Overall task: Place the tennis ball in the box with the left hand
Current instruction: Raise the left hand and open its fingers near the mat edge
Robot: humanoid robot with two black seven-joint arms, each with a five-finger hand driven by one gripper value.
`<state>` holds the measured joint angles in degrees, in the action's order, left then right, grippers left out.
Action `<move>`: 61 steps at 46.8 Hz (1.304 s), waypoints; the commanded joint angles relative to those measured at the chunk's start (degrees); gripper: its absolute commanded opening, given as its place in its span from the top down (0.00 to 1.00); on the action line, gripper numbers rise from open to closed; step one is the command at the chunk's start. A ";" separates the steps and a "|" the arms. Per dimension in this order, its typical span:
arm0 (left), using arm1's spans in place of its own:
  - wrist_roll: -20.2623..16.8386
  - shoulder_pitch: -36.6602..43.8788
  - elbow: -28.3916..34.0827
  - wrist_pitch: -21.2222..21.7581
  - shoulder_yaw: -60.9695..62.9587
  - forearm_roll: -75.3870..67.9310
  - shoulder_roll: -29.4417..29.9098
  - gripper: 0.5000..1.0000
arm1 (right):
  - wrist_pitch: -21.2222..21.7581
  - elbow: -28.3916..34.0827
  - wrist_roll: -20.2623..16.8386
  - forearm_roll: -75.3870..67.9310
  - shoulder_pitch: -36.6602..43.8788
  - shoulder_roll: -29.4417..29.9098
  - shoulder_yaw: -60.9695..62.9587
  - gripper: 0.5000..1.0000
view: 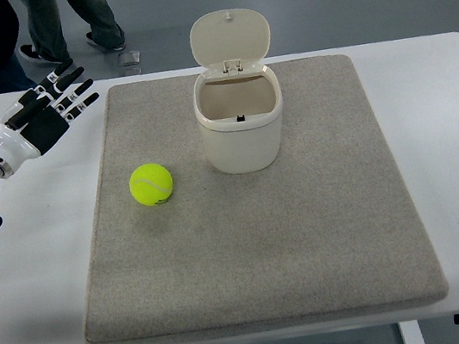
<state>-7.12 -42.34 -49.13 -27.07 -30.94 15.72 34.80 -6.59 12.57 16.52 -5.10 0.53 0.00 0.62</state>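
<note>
While my left robot hand (pixel 49 109) hovers empty, fingers spread, over the worktop (pixel 42 254), the tennis ball (pixel 151 184) rests on the mat (pixel 310 238) left of the open box (pixel 240 122). Risk: 1 glancing contact rolls the ball away.

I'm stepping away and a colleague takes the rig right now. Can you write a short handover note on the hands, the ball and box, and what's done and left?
Left hand: open, fingers spread, holding nothing, over the white table off the mat's far left corner.
Right hand: not in view.
Tennis ball: lying on the grey mat, left of the box and apart from it, untouched.
Box: upright at the mat's far middle, lid flipped open, inside looks empty.
A person's legs show beyond the table's far edge.
Done: nothing yet.
Left: reach the ball with the left hand, grasp it, carry it over the opening, release.
</note>
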 commanded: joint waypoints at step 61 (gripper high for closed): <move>-0.52 -4.94 13.53 -2.11 -1.23 -23.63 -3.96 0.01 | 0.00 0.00 0.00 0.00 0.00 0.00 0.00 0.12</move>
<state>-7.57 -47.29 -35.52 -29.14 -32.08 -5.11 30.20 -6.61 12.57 16.52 -5.10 0.53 0.00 0.61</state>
